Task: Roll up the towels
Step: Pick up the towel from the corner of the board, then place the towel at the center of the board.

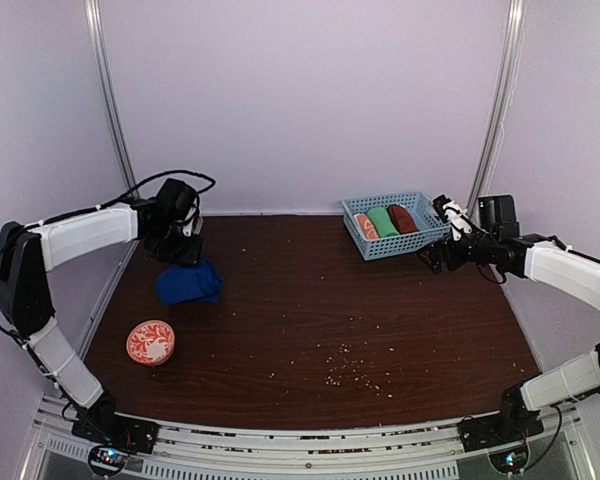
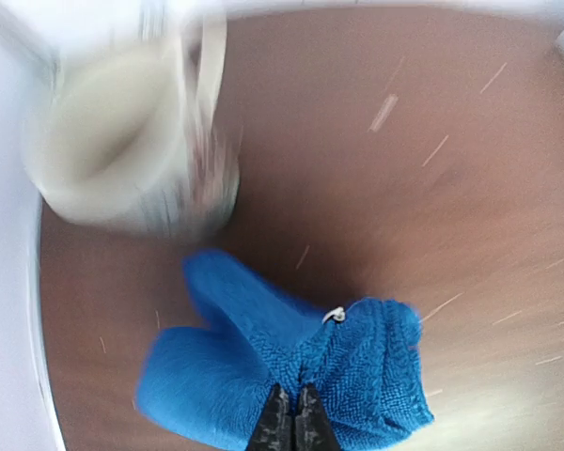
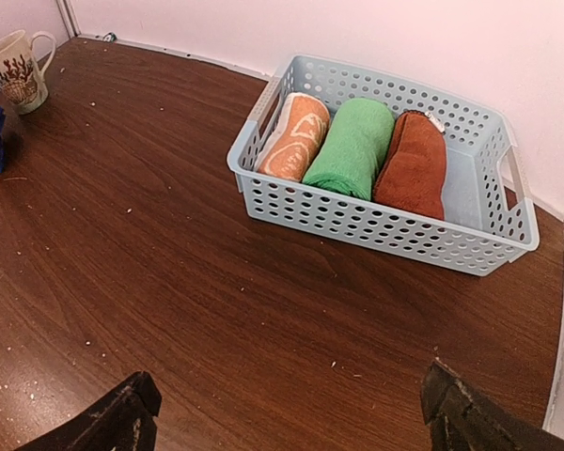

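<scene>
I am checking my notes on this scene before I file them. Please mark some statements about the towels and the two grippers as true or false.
1. The rust-brown towel lies rolled in the basket. True.
2. The blue towel is rolled as well. False: it lies crumpled on the table.
3. The right gripper holds the green towel. False: it is open and empty; that towel lies in the basket.
4. The left gripper is shut on the blue towel. True.

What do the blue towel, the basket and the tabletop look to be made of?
Blue towel: soft looped terry cloth, fuzzy matte pile.
Basket: pale blue moulded plastic, perforated walls, slight sheen.
Tabletop: dark wood-grain, probably laminate, smooth, faintly glossy.
</scene>
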